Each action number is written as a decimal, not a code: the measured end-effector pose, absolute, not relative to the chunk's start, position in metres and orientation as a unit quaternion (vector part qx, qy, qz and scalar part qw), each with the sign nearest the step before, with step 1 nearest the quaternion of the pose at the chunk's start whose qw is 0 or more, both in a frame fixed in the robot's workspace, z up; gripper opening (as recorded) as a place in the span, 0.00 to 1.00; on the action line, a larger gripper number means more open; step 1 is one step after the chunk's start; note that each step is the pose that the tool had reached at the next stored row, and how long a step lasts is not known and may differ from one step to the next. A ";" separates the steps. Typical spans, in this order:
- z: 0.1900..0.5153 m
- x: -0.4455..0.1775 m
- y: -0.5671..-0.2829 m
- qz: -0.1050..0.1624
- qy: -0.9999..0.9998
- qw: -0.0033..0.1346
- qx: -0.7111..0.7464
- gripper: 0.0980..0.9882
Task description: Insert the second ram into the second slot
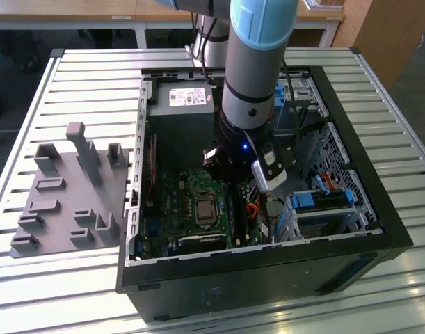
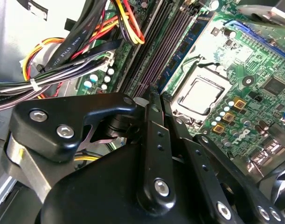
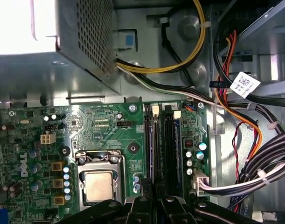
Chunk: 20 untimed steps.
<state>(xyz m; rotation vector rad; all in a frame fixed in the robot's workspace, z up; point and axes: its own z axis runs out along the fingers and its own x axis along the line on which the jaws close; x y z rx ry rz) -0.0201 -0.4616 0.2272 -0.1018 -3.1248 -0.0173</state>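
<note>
My arm point(image 1: 250, 83) reaches down into the open computer case, over the motherboard point(image 1: 191, 202). In both wrist views my gripper point(image 2: 154, 105) point(image 3: 154, 203) hangs over the middle of the row of dark memory slots point(image 3: 158, 149) point(image 2: 154, 51), beside the processor socket point(image 3: 99, 184). The black fingers point(image 2: 156, 140) stand close together. From between them the second ram point(image 3: 179, 140) point(image 2: 184, 51), a thin blue stick on edge, runs along the slots. I cannot tell how deep it sits in its slot.
Bundles of black, red, yellow and orange cables point(image 3: 254, 158) point(image 2: 72, 51) lie right beside the slots. The grey power supply point(image 1: 181, 104) fills the case's far end. Blue drive-bay clips point(image 1: 323, 198) sit at the exterior view's right. A grey holder fixture point(image 1: 66, 195) stands outside the case.
</note>
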 end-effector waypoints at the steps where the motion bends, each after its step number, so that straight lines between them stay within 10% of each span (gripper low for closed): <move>1: 0.227 -0.020 -0.462 -0.005 -0.999 0.008 -0.033 0.04; 20: 0.224 -0.014 -0.460 -0.005 -1.000 0.008 -0.015 0.04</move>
